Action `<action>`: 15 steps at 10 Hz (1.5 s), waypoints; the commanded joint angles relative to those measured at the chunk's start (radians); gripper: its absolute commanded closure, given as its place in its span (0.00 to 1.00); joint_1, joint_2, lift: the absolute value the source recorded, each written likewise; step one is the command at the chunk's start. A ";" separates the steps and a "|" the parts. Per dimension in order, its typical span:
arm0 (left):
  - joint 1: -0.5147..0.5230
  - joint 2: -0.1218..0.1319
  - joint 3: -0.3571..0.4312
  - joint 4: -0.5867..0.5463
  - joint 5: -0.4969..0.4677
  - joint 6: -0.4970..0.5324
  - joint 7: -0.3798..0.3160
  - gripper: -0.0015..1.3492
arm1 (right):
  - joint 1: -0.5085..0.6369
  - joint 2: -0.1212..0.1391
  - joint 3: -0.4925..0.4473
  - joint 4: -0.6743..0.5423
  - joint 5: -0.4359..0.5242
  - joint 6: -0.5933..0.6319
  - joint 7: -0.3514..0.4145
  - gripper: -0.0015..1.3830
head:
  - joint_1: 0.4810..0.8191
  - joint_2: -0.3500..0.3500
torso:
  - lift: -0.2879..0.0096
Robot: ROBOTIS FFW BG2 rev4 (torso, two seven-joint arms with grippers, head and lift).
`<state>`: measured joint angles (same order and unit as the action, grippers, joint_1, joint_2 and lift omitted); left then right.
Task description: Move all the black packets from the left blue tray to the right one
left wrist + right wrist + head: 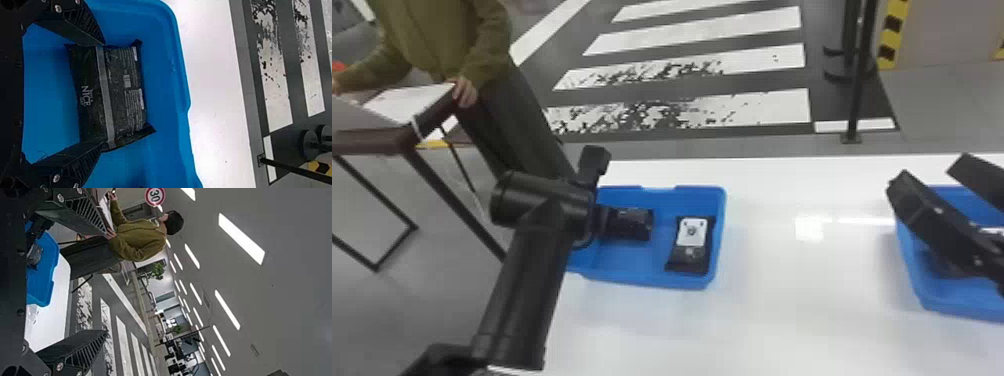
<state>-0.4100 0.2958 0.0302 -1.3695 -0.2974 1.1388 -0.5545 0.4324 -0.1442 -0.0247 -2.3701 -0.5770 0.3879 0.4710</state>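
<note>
In the head view my left gripper is over the left side of the left blue tray, by a dark packet. Another black packet with a white label lies at that tray's right. My left gripper in its wrist view is open, its fingertips at opposite ends of a black packet lying in the tray. Over the right blue tray, my right gripper stands open, partly covering a dark item in it. Nothing is between the right gripper's fingers in its wrist view.
The white table spans the gap between the trays. Behind the left arm, a person stands at a separate dark-framed table. A black post rises beyond the white table's far edge.
</note>
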 commanded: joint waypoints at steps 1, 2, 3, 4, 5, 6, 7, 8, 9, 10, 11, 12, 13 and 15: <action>-0.020 -0.004 -0.014 0.055 -0.022 -0.032 0.004 0.10 | 0.002 0.000 -0.001 0.003 -0.007 0.005 0.000 0.10 | 0.63 0.97 | 0.50; -0.029 -0.007 -0.020 0.082 -0.038 -0.042 0.013 0.10 | 0.002 0.002 -0.001 0.005 -0.009 0.007 0.002 0.10 | 0.63 0.97 | 0.50; -0.039 -0.009 -0.020 0.117 -0.050 -0.059 0.018 0.13 | 0.002 0.002 0.001 0.008 -0.015 0.010 0.003 0.10 | 0.63 0.98 | 0.50; -0.047 -0.009 -0.018 0.141 -0.054 -0.064 0.019 0.25 | 0.002 0.002 0.001 0.013 -0.021 0.010 0.005 0.10 | 0.63 0.98 | 0.50; -0.039 -0.011 -0.004 0.144 -0.052 -0.059 0.019 0.56 | 0.004 0.002 0.001 0.013 -0.023 0.012 0.005 0.10 | 0.63 0.99 | 0.50; -0.025 -0.015 0.024 0.144 -0.036 -0.056 0.021 0.72 | 0.004 0.002 0.001 0.013 -0.025 0.012 0.006 0.10 | 0.63 0.99 | 0.50; -0.015 -0.018 0.034 0.144 -0.032 -0.059 0.021 0.88 | 0.007 0.002 -0.001 0.015 -0.029 0.015 0.008 0.10 | 0.63 1.00 | 0.50; -0.007 -0.017 0.040 0.141 -0.046 -0.086 0.021 0.90 | 0.007 0.002 -0.001 0.018 -0.035 0.017 0.009 0.10 | 0.63 1.00 | 0.50; -0.002 -0.017 0.048 0.141 -0.074 -0.120 0.013 0.90 | 0.007 0.002 -0.001 0.020 -0.039 0.019 0.012 0.10 | 0.63 1.00 | 0.50; 0.010 -0.017 0.056 0.129 -0.080 -0.157 0.007 0.90 | 0.007 0.002 -0.001 0.023 -0.041 0.022 0.014 0.10 | 0.63 1.00 | 0.50; 0.034 -0.017 0.058 0.077 -0.078 -0.160 -0.002 0.90 | 0.009 0.002 -0.001 0.025 -0.043 0.024 0.014 0.10 | 0.63 1.00 | 0.50; 0.079 -0.021 0.058 -0.018 -0.062 -0.145 -0.007 0.90 | 0.009 0.002 -0.001 0.023 -0.045 0.024 0.015 0.10 | 0.63 1.00 | 0.50; 0.128 -0.026 0.060 -0.126 -0.040 -0.108 -0.007 0.90 | 0.012 0.002 -0.001 0.023 -0.043 0.024 0.015 0.10 | 0.63 1.00 | 0.50; 0.233 -0.037 0.077 -0.365 -0.018 -0.039 -0.012 0.90 | 0.014 0.002 -0.001 0.020 -0.045 0.024 0.018 0.10 | 0.63 0.98 | 0.50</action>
<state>-0.2052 0.2633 0.0996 -1.6707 -0.3195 1.0768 -0.5671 0.4459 -0.1426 -0.0259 -2.3499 -0.6214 0.4123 0.4886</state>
